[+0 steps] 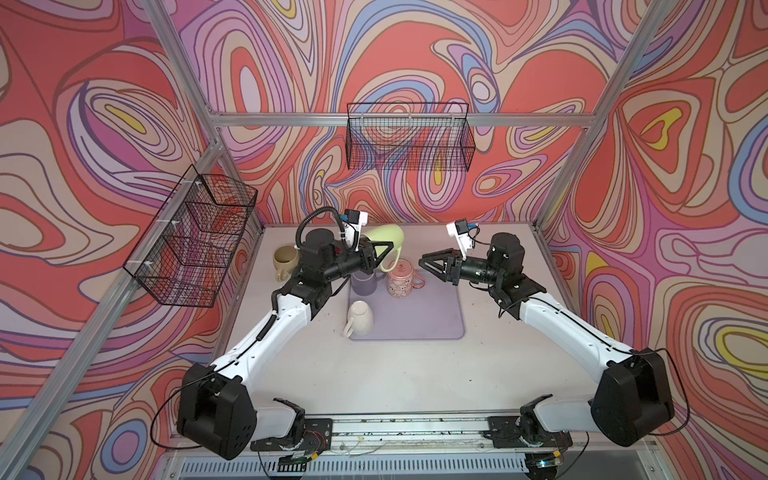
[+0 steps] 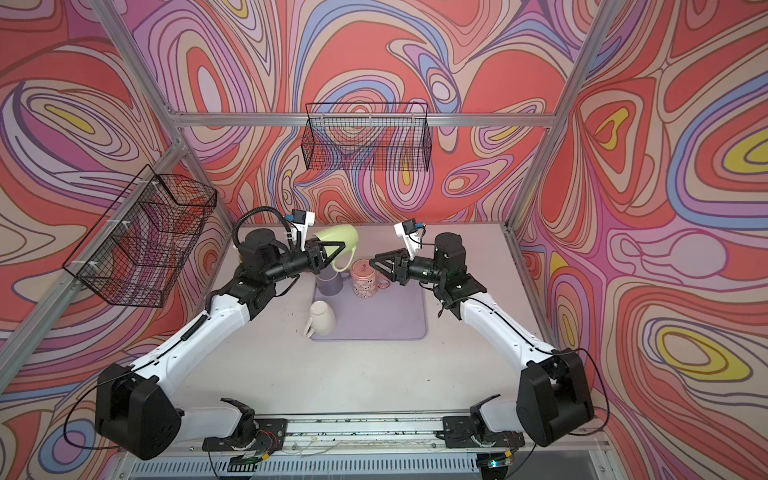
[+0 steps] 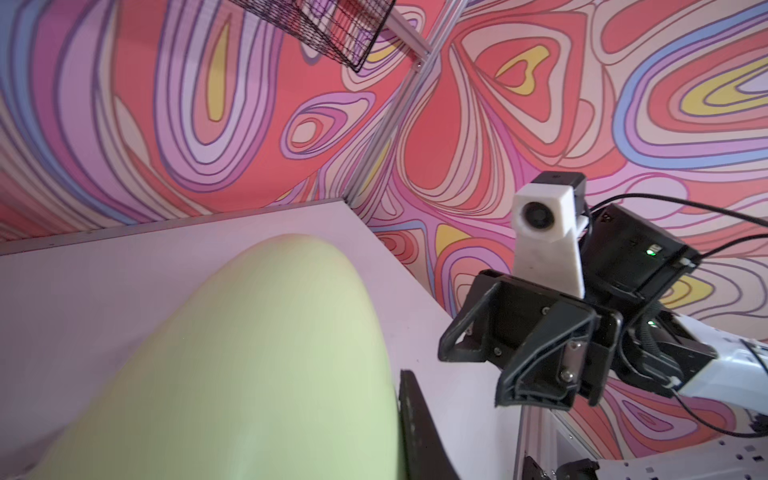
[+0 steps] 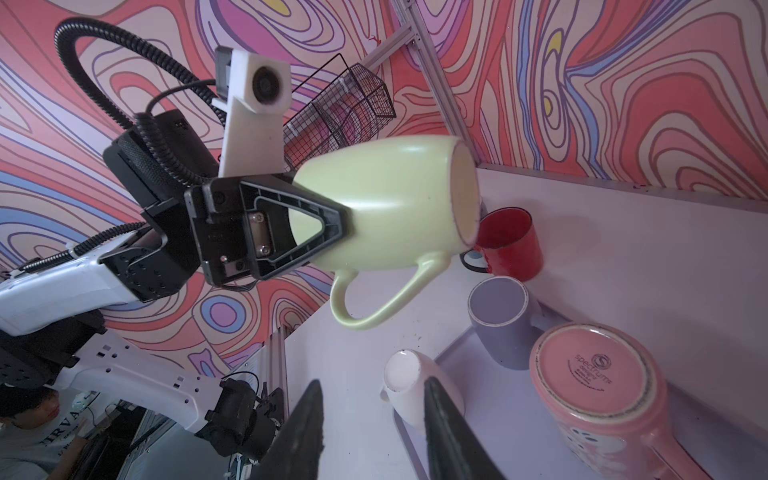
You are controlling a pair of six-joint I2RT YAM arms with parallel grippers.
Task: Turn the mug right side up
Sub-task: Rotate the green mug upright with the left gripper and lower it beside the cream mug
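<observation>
Your left pincer (image 1: 386,248) is clenched on the green mug (image 1: 388,232), which is sideways above the counter (image 1: 415,374); right pincer (image 1: 424,265) released, empty.

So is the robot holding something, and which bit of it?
Yes. The left fingers pinch the green mug by its wall near the open end, not the handle; it hangs sideways. The right fingers are open and hold nothing.

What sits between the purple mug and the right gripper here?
The pink mug, base up on the mat, stands between the purple mug and the open right gripper; both top views show it.
</observation>
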